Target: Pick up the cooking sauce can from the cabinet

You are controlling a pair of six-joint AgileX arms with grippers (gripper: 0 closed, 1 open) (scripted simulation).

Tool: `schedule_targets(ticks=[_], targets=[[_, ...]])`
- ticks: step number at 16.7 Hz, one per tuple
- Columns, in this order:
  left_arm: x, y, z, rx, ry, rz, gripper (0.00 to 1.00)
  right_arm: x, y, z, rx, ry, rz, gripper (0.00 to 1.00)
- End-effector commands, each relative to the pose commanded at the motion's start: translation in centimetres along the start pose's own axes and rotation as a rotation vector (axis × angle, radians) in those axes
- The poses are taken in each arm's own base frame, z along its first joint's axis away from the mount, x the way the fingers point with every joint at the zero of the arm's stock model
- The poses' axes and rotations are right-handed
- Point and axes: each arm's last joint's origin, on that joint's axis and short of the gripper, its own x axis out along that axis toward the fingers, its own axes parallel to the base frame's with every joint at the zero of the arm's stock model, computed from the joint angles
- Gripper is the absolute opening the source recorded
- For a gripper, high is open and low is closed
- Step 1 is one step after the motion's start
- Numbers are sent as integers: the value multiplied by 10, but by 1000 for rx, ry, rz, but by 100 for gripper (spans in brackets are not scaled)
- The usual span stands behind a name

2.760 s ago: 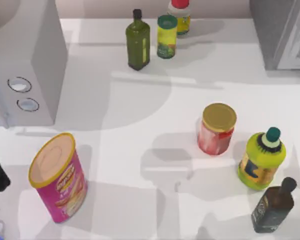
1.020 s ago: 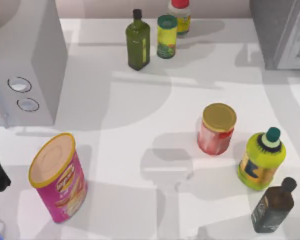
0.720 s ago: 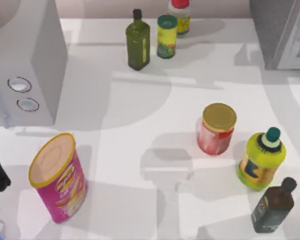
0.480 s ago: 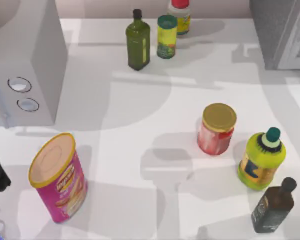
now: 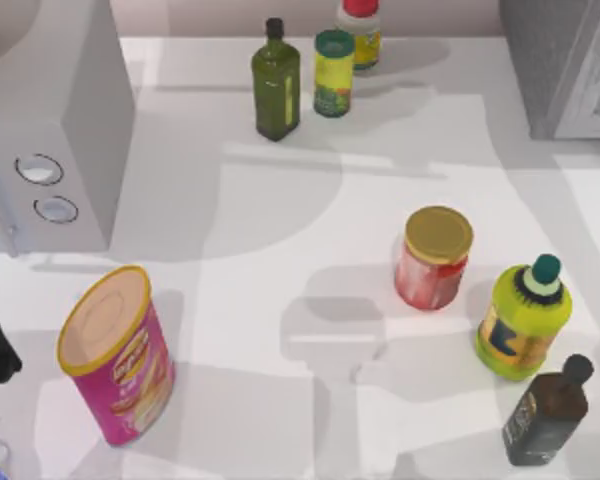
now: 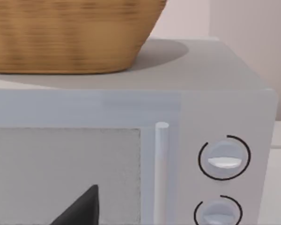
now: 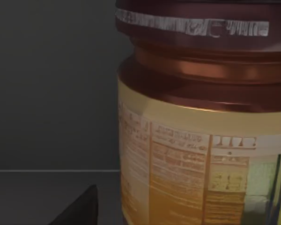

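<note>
The short wide cooking sauce can (image 7: 201, 140), maroon-lidded with an orange-and-cream label, stands upright in the dark interior of the large grey cabinet (image 5: 555, 65) at the bench's (image 5: 310, 200) far right corner, close before the right wrist camera. Whether the right gripper is open or holding anything, I cannot tell. Judged risk: closing off-centre could tip the can against the cabinet wall; room inside looks tight. The left arm idles facing the grey two-dial box (image 6: 225, 159).
</note>
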Motion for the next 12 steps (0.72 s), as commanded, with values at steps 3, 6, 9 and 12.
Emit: schedule_targets(ticks=[3, 6, 9, 12], targets=[[0, 0, 0, 0, 0, 0, 100, 1, -2, -1, -1, 5, -3, 100], [0, 0, 0, 0, 0, 0, 100, 13, 0, 1, 0, 1, 0, 100], [0, 0, 0, 0, 0, 0, 100, 35, 1, 2, 0, 0, 0, 100], [0, 0, 0, 0, 0, 0, 100, 54, 0, 1, 0, 0, 0, 100]])
